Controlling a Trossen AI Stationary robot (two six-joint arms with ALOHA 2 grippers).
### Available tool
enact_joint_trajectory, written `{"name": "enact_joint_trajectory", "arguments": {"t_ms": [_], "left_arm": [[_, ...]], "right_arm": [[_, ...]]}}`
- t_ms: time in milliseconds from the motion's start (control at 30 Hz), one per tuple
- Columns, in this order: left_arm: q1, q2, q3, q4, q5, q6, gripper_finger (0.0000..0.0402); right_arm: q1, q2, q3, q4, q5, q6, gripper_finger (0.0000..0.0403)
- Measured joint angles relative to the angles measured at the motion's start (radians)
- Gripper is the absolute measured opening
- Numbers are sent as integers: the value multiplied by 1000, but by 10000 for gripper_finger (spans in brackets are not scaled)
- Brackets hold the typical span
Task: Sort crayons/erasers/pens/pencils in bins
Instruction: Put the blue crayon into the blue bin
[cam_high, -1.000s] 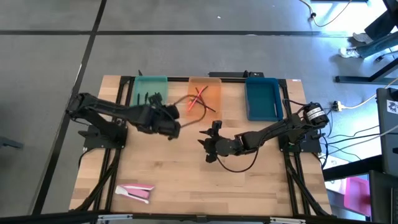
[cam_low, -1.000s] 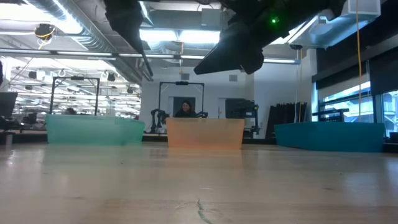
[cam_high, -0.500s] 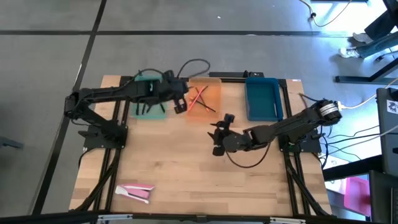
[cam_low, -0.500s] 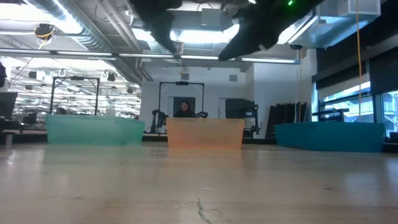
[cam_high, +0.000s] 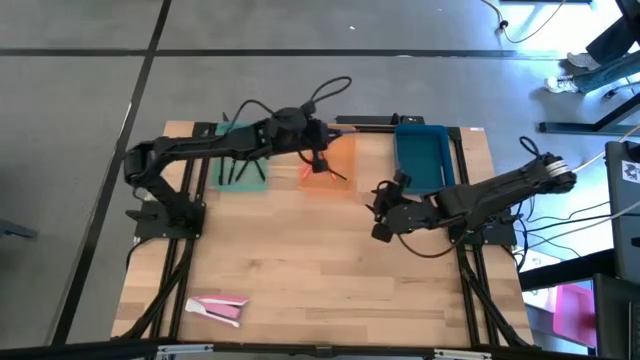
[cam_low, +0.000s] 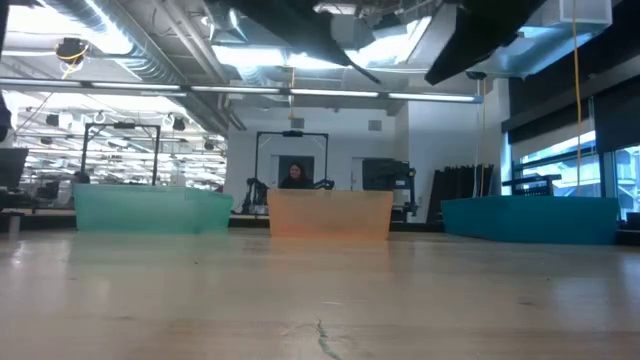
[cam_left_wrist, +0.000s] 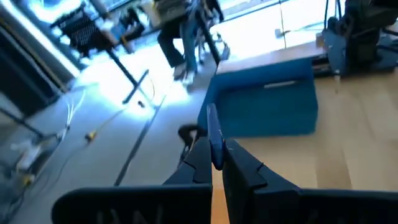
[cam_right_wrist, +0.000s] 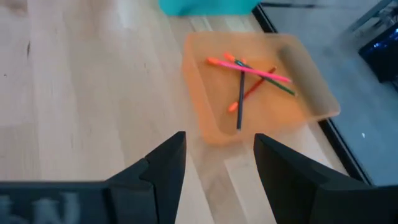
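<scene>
Jaws of left gripper (cam_high: 318, 160) pinched on slim dark stick (cam_left_wrist: 214, 134) above translucent orange bin (cam_high: 345, 168); right gripper (cam_high: 385, 212) half open, empty, beside bin. Risk: stick (identity unclear) dropped into wrong bin or over rim.

Left arm stretched forward, end effector (cam_high: 318, 160) pinched closed. Right arm folded mid-table, end effector (cam_high: 380, 212) fingers spread.

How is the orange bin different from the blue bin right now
The orange bin holds several crossed pencils; the blue bin looks empty in the high view. The orange bin sits in the middle of the row with the left gripper over it; the blue bin is at the right end, nothing above it. Both are shallow rectangular trays of matching size.
</scene>
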Motion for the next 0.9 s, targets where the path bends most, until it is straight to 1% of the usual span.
{"name": "enact_joint_trajectory", "arguments": {"t_ms": [200, 367, 500, 600, 767, 900], "left_arm": [[4, 120, 0, 226, 111, 57, 2], [6, 213, 0, 385, 199, 50, 2], [6, 281, 0, 474, 246, 2, 2], [-1, 320, 0, 485, 251, -28, 2], [-23, 347, 0, 477, 249, -60, 2], [-55, 351, 0, 479, 249, -73, 2]], "right_arm": [[0, -70, 0, -134, -1, 46, 193], [0, -121, 0, -253, -2, 47, 193], [0, -152, 0, -319, 3, 32, 193], [0, -154, 0, -329, 25, -36, 193], [-12, -130, 0, -326, 143, -174, 193], [-49, -106, 0, -306, 167, -282, 193]]}}
